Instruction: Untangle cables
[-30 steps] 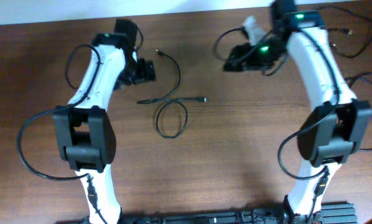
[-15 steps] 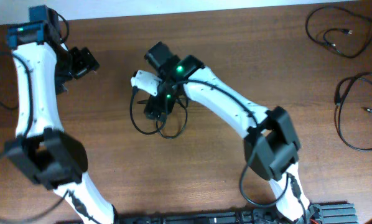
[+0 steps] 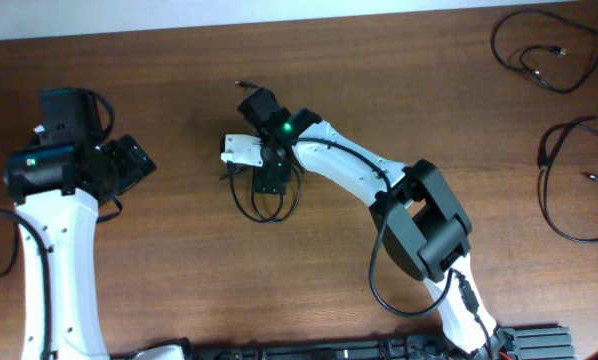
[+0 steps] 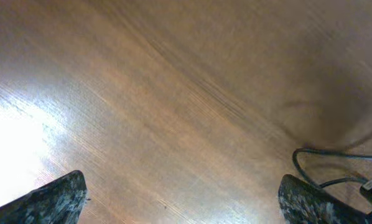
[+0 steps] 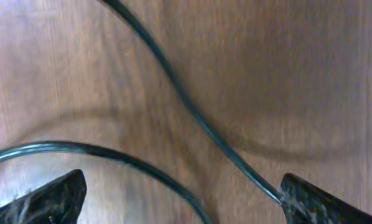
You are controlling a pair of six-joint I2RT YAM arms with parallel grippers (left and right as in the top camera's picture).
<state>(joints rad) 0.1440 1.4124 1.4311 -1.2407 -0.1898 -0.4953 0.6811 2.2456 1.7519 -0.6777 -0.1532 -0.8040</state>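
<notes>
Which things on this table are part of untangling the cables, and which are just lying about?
Job: centre cable beneath the right arm; coiled cable, far right corner; looped cable, right edge.
Just lying about: the arms' own thick wires; black rail at the near edge.

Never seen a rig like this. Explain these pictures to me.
Two white-and-black robot arms work at a brown wooden table. One picture looks down from above; the other two come from a camera on each wrist, with that hand's dark fingers at the bottom corners. The left hand is open over bare wood, holding nothing. The right hand is open above a thin black looped cable mid-table. At the table's right side lie two more thin black cables, coiled.
</notes>
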